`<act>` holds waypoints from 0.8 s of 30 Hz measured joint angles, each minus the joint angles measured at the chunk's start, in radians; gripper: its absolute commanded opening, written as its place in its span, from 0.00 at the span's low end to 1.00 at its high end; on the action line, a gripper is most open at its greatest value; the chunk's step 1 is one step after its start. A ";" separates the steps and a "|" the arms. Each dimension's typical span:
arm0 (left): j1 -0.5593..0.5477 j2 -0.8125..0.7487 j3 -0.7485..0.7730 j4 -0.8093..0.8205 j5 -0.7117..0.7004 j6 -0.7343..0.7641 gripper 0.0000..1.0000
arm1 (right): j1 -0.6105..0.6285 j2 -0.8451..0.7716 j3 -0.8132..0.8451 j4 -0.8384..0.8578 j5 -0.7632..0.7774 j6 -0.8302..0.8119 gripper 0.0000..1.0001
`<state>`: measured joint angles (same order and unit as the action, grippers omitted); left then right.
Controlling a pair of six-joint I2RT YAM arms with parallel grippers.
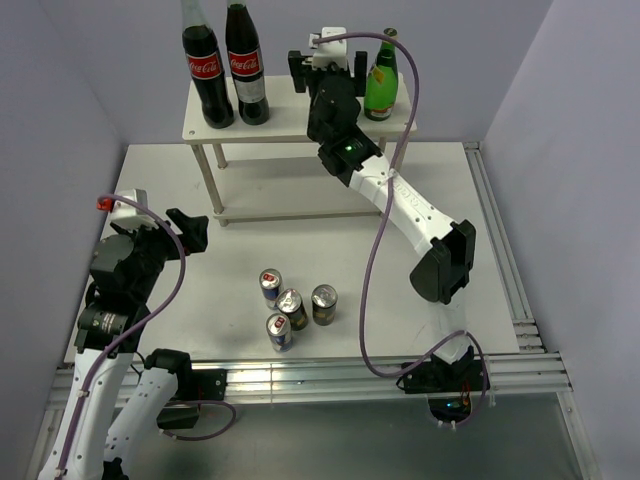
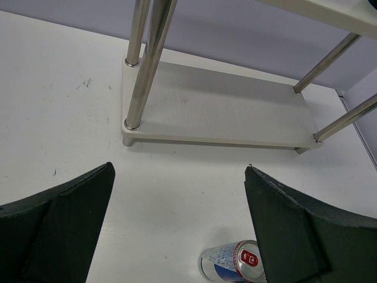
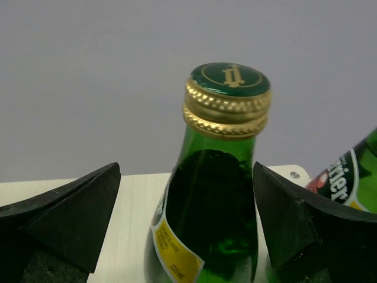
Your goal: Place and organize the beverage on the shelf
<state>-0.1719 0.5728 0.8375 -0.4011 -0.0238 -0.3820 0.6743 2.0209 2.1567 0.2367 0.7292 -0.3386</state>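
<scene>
"Top external view: where do the drinks stand?"

"Four cans are bunched on the table in front of the shelf; two blue-and-silver cans, two gold-topped cans; one green bottle stands upright at the right end of the top board; two cola bottles stand at the left end."

"And the right gripper?"

"Up at the top board, jaws spread wide on either side of the green bottle's neck; a clear gap shows on the left side, so it grips nothing; a second green bottle peeks in at the right edge of its wrist view."

"The left gripper?"

"Wide open and empty, high over the table, facing the lower board; a blue-and-silver can shows just beside its right finger."
</scene>
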 measured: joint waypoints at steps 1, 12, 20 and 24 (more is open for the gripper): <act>0.000 -0.002 0.000 0.000 0.000 0.000 0.99 | 0.002 -0.009 -0.008 0.000 0.007 0.000 1.00; 0.000 -0.002 0.000 0.000 0.000 0.000 0.99 | 0.011 -0.150 -0.187 0.028 0.050 0.008 1.00; 0.000 -0.002 0.000 0.000 -0.001 0.000 0.99 | 0.023 -0.276 -0.323 0.025 0.020 0.040 1.00; 0.000 -0.002 0.000 0.000 -0.001 0.000 0.99 | 0.039 -0.348 -0.396 0.034 0.006 0.051 1.00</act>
<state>-0.1719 0.5709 0.8375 -0.4011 -0.0246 -0.3820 0.7132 1.6730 1.7603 0.2703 0.7357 -0.2874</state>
